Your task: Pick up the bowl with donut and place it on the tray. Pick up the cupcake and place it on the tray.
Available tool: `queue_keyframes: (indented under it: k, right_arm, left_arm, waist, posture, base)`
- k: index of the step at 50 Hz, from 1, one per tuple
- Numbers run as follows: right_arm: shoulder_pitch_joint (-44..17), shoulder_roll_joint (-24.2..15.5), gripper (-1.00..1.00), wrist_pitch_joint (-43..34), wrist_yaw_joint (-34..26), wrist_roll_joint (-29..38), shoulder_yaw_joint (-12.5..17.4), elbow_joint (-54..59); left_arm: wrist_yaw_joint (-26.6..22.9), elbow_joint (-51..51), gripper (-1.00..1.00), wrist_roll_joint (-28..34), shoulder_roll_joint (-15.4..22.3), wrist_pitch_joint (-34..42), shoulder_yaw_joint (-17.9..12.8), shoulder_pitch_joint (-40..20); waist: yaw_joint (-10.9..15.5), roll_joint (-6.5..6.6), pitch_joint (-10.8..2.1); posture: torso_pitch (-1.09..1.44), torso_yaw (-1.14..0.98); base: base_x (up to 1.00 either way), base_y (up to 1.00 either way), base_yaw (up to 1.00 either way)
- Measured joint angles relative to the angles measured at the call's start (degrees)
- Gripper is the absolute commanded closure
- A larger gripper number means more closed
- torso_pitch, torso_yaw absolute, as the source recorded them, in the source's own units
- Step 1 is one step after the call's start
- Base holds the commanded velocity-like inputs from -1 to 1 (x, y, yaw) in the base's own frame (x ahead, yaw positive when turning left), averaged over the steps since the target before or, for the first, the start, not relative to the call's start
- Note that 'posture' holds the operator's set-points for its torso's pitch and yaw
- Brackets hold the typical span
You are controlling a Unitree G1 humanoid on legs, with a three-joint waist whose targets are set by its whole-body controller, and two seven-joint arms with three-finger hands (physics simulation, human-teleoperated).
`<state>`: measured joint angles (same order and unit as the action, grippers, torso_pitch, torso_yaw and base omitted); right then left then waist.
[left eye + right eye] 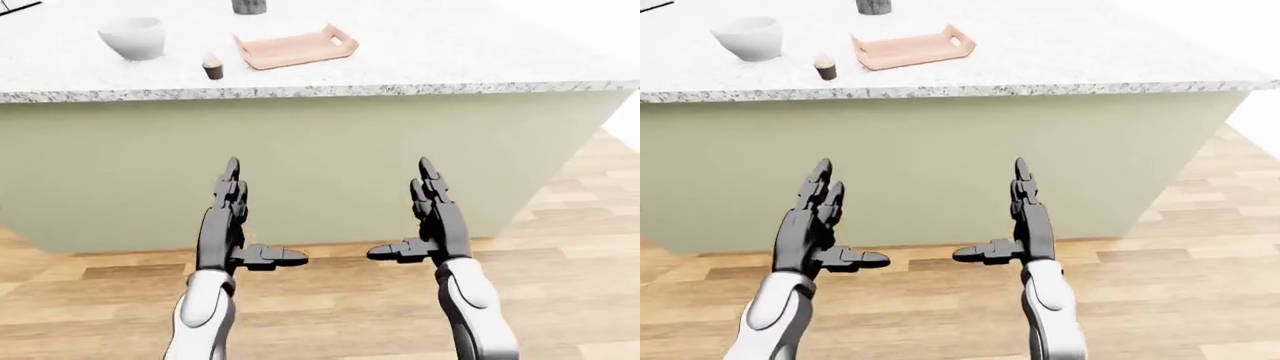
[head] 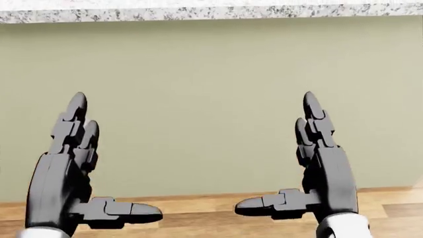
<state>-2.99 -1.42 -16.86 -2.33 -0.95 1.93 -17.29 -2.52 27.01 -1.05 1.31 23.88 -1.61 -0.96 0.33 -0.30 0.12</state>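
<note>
In the left-eye view a white bowl (image 1: 133, 37) stands on the granite counter (image 1: 420, 64) at the top left; its inside is hidden. A small cupcake (image 1: 212, 67) stands to its right near the counter edge. A pink tray (image 1: 295, 47) with handles lies right of the cupcake, empty. My left hand (image 1: 264, 212) and right hand (image 1: 400, 210) are both open and empty, fingers up and thumbs pointing inward. They hang below the counter edge, against the green cabinet face (image 1: 330, 165), far from all three things.
A dark cylinder (image 1: 248, 6) stands on the counter above the tray, cut off by the view's top. The counter's right corner (image 1: 625, 84) ends over wooden floor (image 1: 560, 247), which also runs along the cabinet's base.
</note>
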Motion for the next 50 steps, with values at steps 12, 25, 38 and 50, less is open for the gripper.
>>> queue_keyframes:
  k: [12, 25, 38, 50]
  right_arm:
    - [-3.1, -0.58, -1.0, -10.82, -0.62, -3.3, 0.98, -11.75]
    - [-2.26, -0.18, -1.0, -12.53, -1.25, -4.38, -0.48, -11.49]
    - [-0.7, -0.19, -1.0, -9.78, -0.93, -4.01, 0.72, -9.03]
    - [-1.06, 0.28, -1.0, -9.29, -0.79, -4.53, -0.44, -9.83]
  left_arm:
    - [0.23, 17.2, -1.0, -4.75, 3.22, 21.37, -6.71, -8.6]
    - [1.02, 14.53, -1.0, -4.6, 3.68, 22.17, -7.0, -7.99]
    - [-0.02, 12.57, -1.0, -4.76, 2.69, 19.2, -5.09, -5.78]
    - [0.15, 14.31, -1.0, -3.67, 2.72, 19.07, -5.78, -5.06]
  waist:
    - [-0.87, -1.81, 0.03]
    - [-0.3, 2.55, 1.53]
    - [-1.49, -2.43, 1.14]
    - [-0.19, 4.82, 1.31]
  posture:
    - [0.0, 0.0]
    - [0.0, 0.0]
    - [0.0, 0.0]
    - [0.0, 0.0]
  base:
    - [0.0, 0.41, 0.0]
    - [0.0, 0.62, 0.0]
    - [0.0, 0.52, 0.0]
    - [0.0, 0.7, 0.0]
